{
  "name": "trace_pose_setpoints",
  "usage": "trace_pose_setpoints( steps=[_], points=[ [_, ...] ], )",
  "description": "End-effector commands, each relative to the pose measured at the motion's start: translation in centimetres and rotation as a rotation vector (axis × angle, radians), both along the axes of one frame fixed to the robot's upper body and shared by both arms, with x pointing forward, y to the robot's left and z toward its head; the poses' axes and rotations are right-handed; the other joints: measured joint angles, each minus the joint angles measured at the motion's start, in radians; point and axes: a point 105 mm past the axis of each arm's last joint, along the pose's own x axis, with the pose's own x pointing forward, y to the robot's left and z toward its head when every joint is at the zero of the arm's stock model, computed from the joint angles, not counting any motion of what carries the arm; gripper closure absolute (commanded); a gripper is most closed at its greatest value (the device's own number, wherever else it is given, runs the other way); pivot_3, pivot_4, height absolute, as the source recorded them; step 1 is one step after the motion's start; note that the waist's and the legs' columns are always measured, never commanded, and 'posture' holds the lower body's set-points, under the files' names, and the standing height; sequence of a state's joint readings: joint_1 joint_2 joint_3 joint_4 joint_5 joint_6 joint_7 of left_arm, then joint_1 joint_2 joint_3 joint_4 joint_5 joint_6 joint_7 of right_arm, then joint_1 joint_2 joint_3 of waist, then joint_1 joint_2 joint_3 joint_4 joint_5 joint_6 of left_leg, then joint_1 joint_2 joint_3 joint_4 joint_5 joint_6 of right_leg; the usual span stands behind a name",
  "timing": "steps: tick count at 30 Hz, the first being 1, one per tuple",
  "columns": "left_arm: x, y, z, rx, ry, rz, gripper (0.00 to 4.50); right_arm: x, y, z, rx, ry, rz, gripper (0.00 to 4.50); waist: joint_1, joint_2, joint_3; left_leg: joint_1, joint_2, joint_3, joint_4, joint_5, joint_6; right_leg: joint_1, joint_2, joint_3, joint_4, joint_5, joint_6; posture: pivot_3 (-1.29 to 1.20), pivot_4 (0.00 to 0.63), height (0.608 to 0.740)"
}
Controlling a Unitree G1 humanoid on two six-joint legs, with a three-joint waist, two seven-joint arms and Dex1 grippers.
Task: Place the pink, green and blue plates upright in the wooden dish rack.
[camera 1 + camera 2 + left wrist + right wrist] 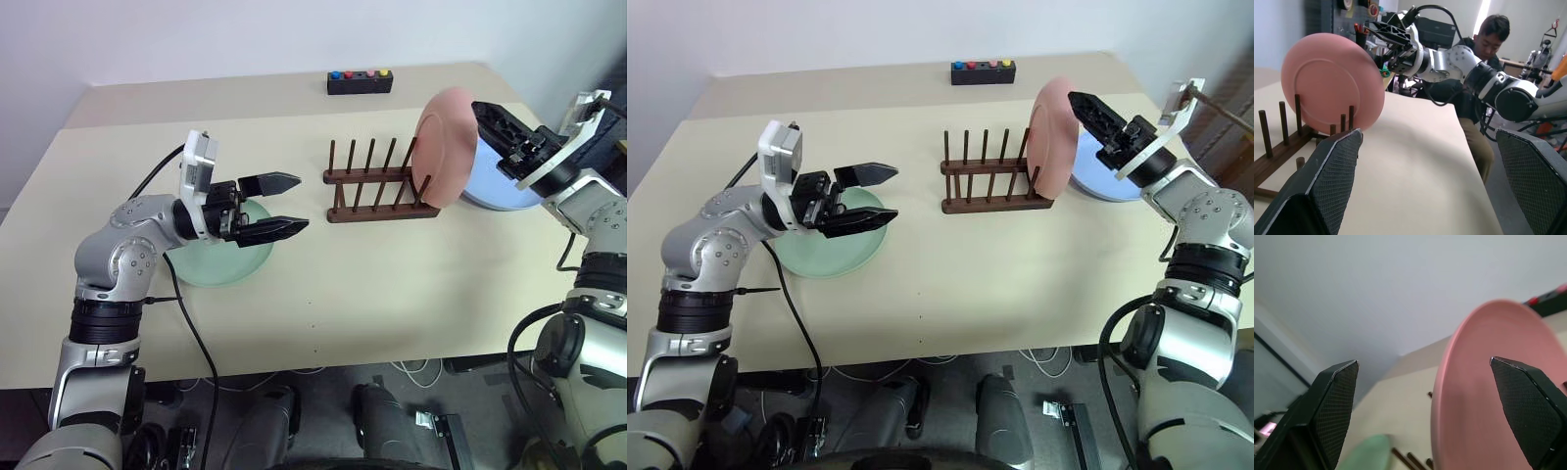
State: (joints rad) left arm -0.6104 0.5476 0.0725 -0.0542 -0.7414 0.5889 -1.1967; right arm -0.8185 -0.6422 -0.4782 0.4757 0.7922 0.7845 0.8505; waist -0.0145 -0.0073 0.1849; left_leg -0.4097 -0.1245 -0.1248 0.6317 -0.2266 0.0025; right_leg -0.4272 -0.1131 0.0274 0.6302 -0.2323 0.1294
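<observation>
Round pink plate (447,145) upright in dark wooden peg rack (377,186), right end. Right end effector (1095,121) wide open, empty; left end effector (284,204) open, empty.

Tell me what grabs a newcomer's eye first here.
The pink plate stands upright at the right end of the wooden dish rack, with the open right pincer beside it. The green plate lies flat under the open left pincer; the blue plate lies behind the pink one.

One plate (446,147) stands in the rack's (377,186) right end, apparently upright
</observation>
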Motion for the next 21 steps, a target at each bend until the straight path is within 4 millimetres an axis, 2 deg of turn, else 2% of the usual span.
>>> trace_pose_setpoints(
  steps=[1,4,8,14,16,21],
  points=[
    [-0.2,0.1,1.3,-0.026,-0.081,0.011,0.0,-0.6,-0.8,1.8,-0.056,-0.114,-0.077,0.12,0.0,0.0,0.0,0.0,0.0,0.0,0.0,0.0,0.0,0.0,0.0,0.0,0.0,0.0,0.0,0.0,0.15,0.74],
    [0.1,0.1,1.5,-0.032,-0.1,0.03,0.0,-0.8,-1.2,2.0,-0.087,-0.162,-0.119,0.12,0.0,0.0,0.0,0.0,0.0,0.0,0.0,0.0,0.0,0.0,0.0,0.0,0.0,0.0,0.0,0.0,0.15,0.74],
    [0.8,0.3,1.5,-0.016,-0.148,0.104,0.0,-2.0,-3.1,3.7,-0.161,-0.311,-0.287,0.12,0.001,0.0,0.0,0.0,0.0,0.0,0.0,0.0,0.0,0.0,0.0,0.0,0.0,0.0,0.0,0.0,0.15,0.74],
    [1.9,1.1,1.4,0.023,-0.217,0.211,0.0,-3.6,-4.4,5.4,-0.17,-0.415,-0.393,0.12,0.001,0.0,0.0,0.0,0.0,0.0,0.0,0.0,0.0,0.0,0.0,0.0,0.0,0.0,0.0,0.0,0.15,0.74],
    [2.1,1.7,1.6,0.026,-0.229,0.249,0.0,-4.3,-3.9,5.7,-0.179,-0.431,-0.363,0.12,0.001,0.0,0.0,0.0,0.0,0.0,0.0,0.0,0.0,0.0,0.0,0.0,0.0,0.0,0.0,0.0,0.15,0.74],
    [2.5,2.8,1.8,0.041,-0.251,0.314,0.0,-5.6,-1.4,4.8,-0.229,-0.43,-0.244,0.12,0.001,0.0,0.0,0.0,0.0,0.0,0.0,0.0,0.0,0.0,0.0,0.0,0.0,0.0,0.0,0.0,0.15,0.74]
  ],
)
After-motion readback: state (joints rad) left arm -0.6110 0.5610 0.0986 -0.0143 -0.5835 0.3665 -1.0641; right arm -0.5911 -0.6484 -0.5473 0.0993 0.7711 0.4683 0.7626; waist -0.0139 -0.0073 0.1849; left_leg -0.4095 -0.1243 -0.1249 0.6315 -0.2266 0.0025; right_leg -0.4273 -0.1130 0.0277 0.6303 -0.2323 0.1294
